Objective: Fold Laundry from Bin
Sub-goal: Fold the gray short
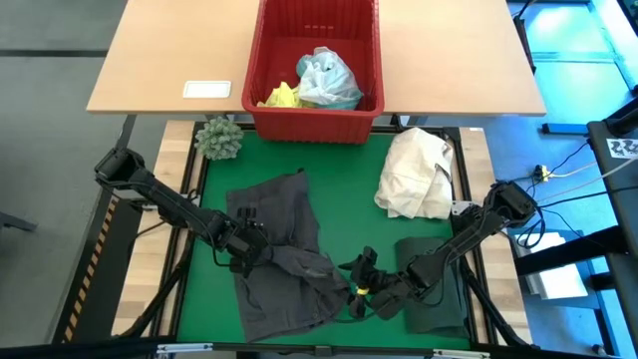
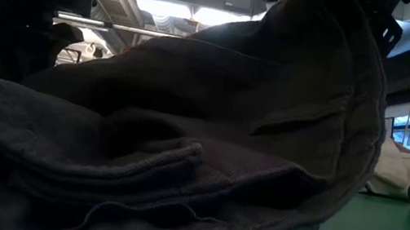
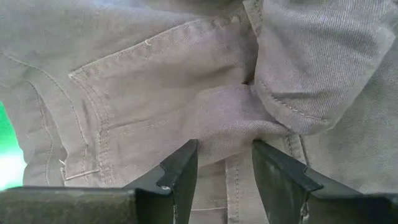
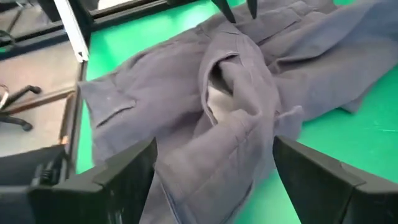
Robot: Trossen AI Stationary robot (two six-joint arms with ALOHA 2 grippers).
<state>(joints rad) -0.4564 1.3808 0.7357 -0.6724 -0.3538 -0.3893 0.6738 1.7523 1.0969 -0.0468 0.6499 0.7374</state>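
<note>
While the grey garment (image 1: 279,254) lies crumpled across the green mat (image 1: 349,175) at the near part of the table, my left pincer (image 1: 249,242) rests on its middle with the fingers (image 3: 180,171) partly apart and a raised fold of the cloth just ahead of their tips; I cannot tell whether I grip it. My right pincer (image 1: 361,282) stands wide open, holding nothing, raised beside the garment's right edge, with the cloth spread before it. A dark green garment (image 1: 434,289) lies flat under my right arm. The red bin (image 1: 314,115) sits at the far edge of the mat, with the yellow garment (image 1: 281,97) and the light blue garment (image 1: 327,80) inside. A cream bundle (image 1: 417,175) rests right of the mat's middle.
</note>
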